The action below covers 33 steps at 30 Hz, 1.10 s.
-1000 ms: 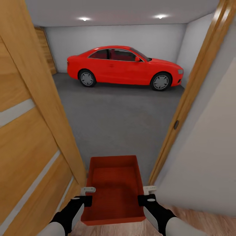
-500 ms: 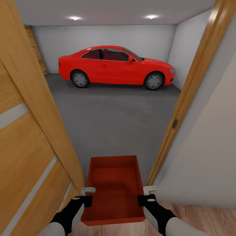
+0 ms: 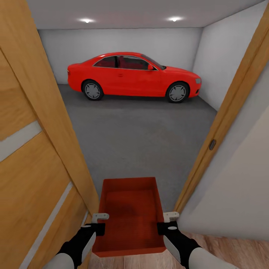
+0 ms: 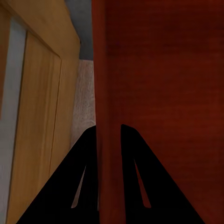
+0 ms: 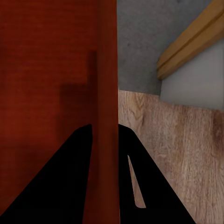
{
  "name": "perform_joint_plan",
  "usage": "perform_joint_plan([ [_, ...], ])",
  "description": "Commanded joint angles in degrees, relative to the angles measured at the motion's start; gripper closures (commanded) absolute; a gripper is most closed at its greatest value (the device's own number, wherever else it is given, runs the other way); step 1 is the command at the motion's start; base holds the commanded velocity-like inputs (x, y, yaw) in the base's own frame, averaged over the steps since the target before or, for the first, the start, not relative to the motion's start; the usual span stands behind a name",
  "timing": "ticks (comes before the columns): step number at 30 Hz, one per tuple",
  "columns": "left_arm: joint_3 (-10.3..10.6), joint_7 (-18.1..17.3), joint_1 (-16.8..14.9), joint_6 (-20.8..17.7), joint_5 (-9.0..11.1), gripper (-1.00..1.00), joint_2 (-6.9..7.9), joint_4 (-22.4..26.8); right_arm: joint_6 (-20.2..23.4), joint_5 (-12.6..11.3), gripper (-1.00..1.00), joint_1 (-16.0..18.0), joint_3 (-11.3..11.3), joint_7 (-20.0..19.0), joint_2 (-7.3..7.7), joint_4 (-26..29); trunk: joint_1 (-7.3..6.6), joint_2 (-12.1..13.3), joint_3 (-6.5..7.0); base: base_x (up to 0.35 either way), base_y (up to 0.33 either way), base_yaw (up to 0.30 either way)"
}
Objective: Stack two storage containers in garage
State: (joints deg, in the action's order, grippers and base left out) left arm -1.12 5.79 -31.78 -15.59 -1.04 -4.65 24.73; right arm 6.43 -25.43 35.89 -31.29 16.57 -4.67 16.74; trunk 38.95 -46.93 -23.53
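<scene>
Change: against the view half a second back, the right door frame [image 3: 224, 123] sits further right and more of the garage's right wall shows; the car [image 3: 134, 76] barely shifts. The whole picture moves together, so the camera and base are turning or edging in the doorway, not the things. The bin keeps its place between the arms. Judgement: the carry is at the threshold, with the set-down not yet begun.

Item: bin [image 3: 129, 215], one seen. Orange-red, rectangular, low plain walls, flat ribbed bottom, no lid, empty. Held level above the line where wood planks [image 3: 239, 250] meet the grey floor [image 3: 138, 138], its far end over the concrete.

Left gripper [image 3: 98, 222]: narrow, fingers clamped on the bin's left wall, one inside and one outside, as the left wrist view [image 4: 110, 140] shows.

Right gripper [image 3: 169, 221]: narrow, pinching the right wall the same way [image 5: 105, 140].

Surroundings: panelled door [image 3: 33, 149] open at left, close beside the bin; car side-on at the far wall; bare floor between.
</scene>
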Motion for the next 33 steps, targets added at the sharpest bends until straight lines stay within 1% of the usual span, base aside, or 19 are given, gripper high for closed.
perform_joint_plan([
  [1,1.5,0.5,0.0,-0.2,-0.4,1.0,0.0,0.2,0.4,-0.8,1.0,0.1,-1.1,1.4,0.72,-0.7,0.01,-0.1,-0.06,0.003,0.007,0.0],
  [7,1.5,0.5,0.0,-0.2,-0.4,1.0,0.0,0.2,0.4,-0.8,1.0,0.1,-1.1,1.4,0.72,-0.7,0.01,-0.1,-0.06,0.001,0.002,-0.027],
  [19,1.5,0.5,0.0,-0.2,-0.4,1.0,0.0,0.2,0.4,-0.8,1.0,0.1,-1.1,1.5,0.72,-0.7,0.01,-0.1,-0.06,0.0,0.0,-0.163],
  [22,1.5,0.5,0.0,-0.2,-0.4,1.0,0.0,0.2,0.4,-0.8,1.0,0.1,-1.1,1.5,0.72,-0.7,0.01,-0.1,-0.06,0.0,0.017,-0.021],
  [27,1.5,0.5,0.0,-0.2,-0.4,1.0,0.0,0.2,0.4,-0.8,1.0,0.1,-1.1,1.5,0.72,-0.7,0.01,-0.1,-0.06,0.035,0.184,-0.003],
  [33,1.5,0.5,0.0,-0.2,-0.4,1.0,0.0,0.2,0.4,-0.8,1.0,0.1,-1.1,1.4,0.72,-0.7,0.01,-0.1,-0.06,0.006,0.031,0.0],
])
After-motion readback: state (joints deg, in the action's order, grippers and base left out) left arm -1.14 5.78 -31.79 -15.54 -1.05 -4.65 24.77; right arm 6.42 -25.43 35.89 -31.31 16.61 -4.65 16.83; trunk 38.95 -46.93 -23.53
